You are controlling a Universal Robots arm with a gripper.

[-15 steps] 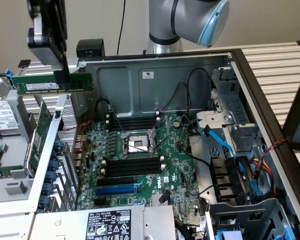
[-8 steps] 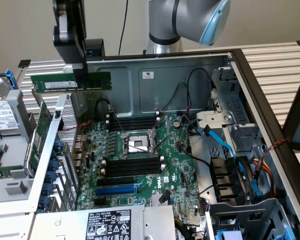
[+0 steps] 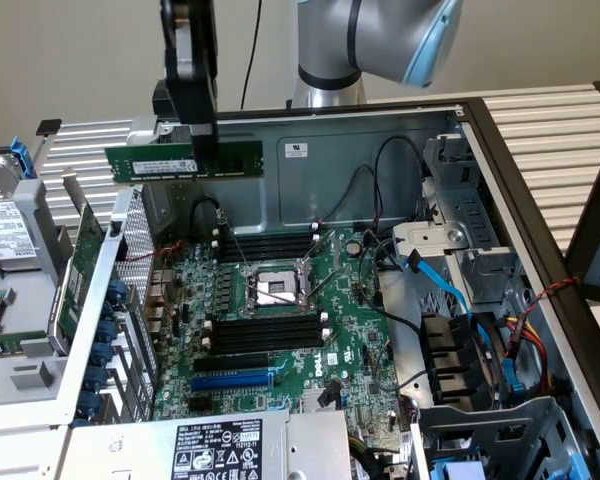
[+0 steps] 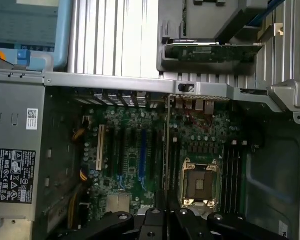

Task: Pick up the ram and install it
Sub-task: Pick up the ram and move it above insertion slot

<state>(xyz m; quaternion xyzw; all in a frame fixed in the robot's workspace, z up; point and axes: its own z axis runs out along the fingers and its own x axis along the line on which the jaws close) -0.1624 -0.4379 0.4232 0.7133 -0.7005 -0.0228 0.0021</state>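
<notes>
The ram (image 3: 150, 163), a long thin green stick with a white label, hangs level in the air above the open computer case, toward the exterior view's left. My gripper (image 3: 204, 150) is shut on its upper edge, black fingers (image 3: 192, 90) pointing down. In the wrist view the ram (image 4: 166, 145) shows edge-on as a thin line running out from my gripper (image 4: 166, 216) over the motherboard. Black memory slots (image 3: 270, 245) (image 3: 270, 331) lie on either side of the CPU socket (image 3: 274, 289), well below the stick. The slots (image 4: 233, 170) and socket (image 4: 200, 182) sit to one side of the ram's line.
A large green expansion card (image 3: 76, 268) stands in a grey holder beside the case at the exterior view's left. A blue slot (image 3: 230, 381) and the power supply (image 3: 216, 450) lie near the front. Drive cages and cables (image 3: 460, 300) crowd the right. The case's back wall (image 3: 320, 170) rises behind the ram.
</notes>
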